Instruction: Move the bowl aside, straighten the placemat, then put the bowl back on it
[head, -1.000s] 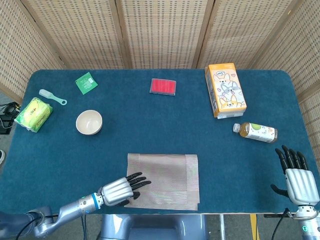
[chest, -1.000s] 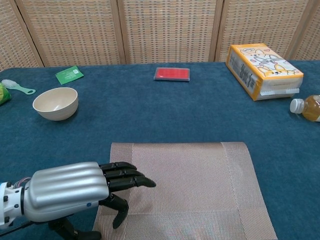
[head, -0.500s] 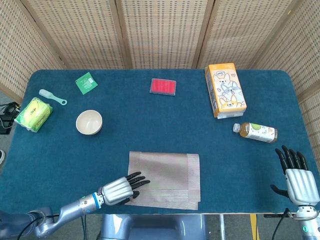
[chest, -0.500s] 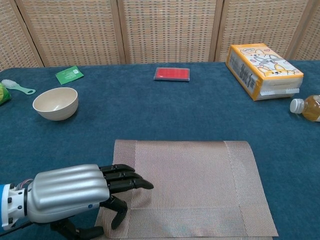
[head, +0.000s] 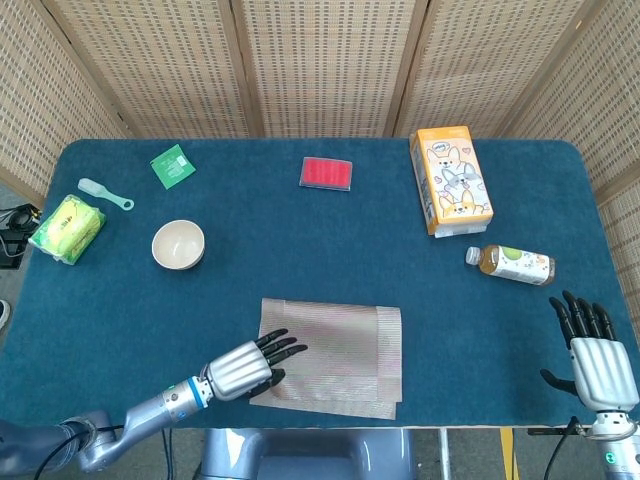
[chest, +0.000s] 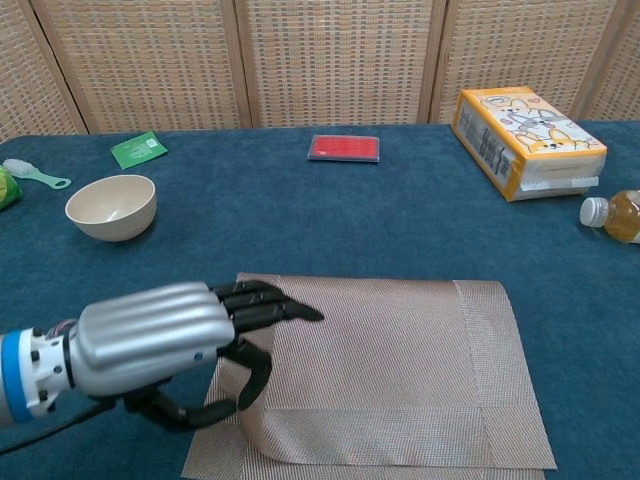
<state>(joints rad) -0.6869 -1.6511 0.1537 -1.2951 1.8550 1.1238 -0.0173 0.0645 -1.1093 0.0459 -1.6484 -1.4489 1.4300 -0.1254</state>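
The woven beige placemat (head: 345, 350) (chest: 400, 370) lies slightly askew near the table's front edge. My left hand (head: 250, 368) (chest: 165, 340) is at its left edge, fingers above and thumb curled below, pinching the folded mat's top layer, which lifts off the layer below. The cream bowl (head: 178, 244) (chest: 111, 206) stands upright on the blue cloth, well to the back left of the mat. My right hand (head: 595, 360) rests open at the front right corner, fingers spread, holding nothing; the chest view does not show it.
An orange tissue box (head: 451, 180) (chest: 525, 128) and a lying tea bottle (head: 512, 265) (chest: 615, 215) occupy the right side. A red pad (head: 326, 173) sits at the back centre. A green packet (head: 173, 166), a small brush (head: 104, 193) and a green-yellow pack (head: 67, 228) are at the left.
My left hand rose and moved slightly right, lifting the left edge of the mat's top layer. The mat slid a little right and turned. The bowl and right hand stayed still.
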